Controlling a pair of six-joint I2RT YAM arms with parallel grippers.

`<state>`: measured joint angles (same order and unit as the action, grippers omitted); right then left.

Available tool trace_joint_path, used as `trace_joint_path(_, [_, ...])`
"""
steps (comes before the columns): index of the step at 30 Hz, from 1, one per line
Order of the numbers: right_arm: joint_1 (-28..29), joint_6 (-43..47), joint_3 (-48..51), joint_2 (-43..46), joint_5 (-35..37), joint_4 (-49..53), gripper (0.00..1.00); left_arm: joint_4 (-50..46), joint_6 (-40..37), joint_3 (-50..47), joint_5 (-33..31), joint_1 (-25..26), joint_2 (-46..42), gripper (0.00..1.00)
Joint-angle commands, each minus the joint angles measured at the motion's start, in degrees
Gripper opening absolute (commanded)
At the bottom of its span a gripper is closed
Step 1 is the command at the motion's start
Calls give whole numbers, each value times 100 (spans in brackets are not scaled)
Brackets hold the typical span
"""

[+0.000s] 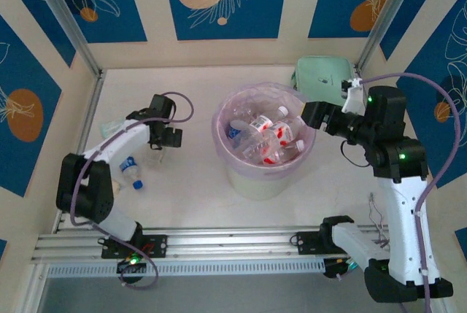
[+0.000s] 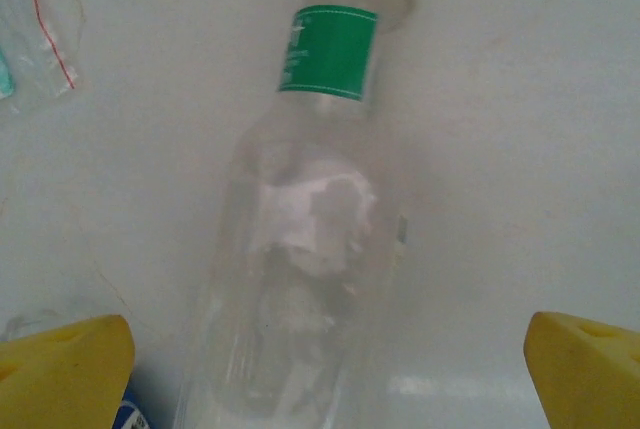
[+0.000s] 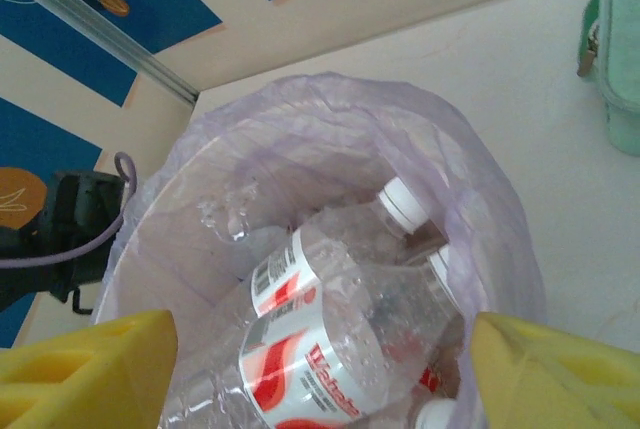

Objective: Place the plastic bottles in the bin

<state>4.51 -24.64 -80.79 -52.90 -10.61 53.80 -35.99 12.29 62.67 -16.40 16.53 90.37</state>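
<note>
A clear plastic bottle [image 2: 300, 249] with a green label lies on the white table, its neck pointing away in the left wrist view. My left gripper [image 2: 330, 369] [image 1: 160, 145] hangs open over it, both yellow fingers [image 2: 70, 369] well apart from its sides. A blue-labelled bottle [image 1: 131, 172] lies just left of that gripper. The bin [image 1: 252, 182], a white bucket with a lilac bag [image 3: 330, 99], stands mid-table and holds several red-and-white-labelled bottles [image 3: 320, 349] [image 1: 266, 138]. My right gripper [image 1: 315, 114] [image 3: 320, 369] is open above the bin's right rim, with nothing between its fingers.
A mint green zip case [image 1: 321, 72] [image 3: 615, 59] sits behind the bin at the back right. A small clear packet [image 1: 109, 125] [image 2: 30, 39] lies left of the left arm. Patterned walls close the table on three sides.
</note>
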Motion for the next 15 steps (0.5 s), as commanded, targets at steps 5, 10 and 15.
trace_joint_path(5, [-223,115,185,105,-211,267,78,534,263,-236,-84,-105,494,99])
trace_joint_path(10, [-245,65,281,67,-358,183,79,550,348,-272,-28,-115,529,88])
trace_joint_path(15, [-255,80,278,69,-337,190,79,498,374,-326,-82,-115,382,62])
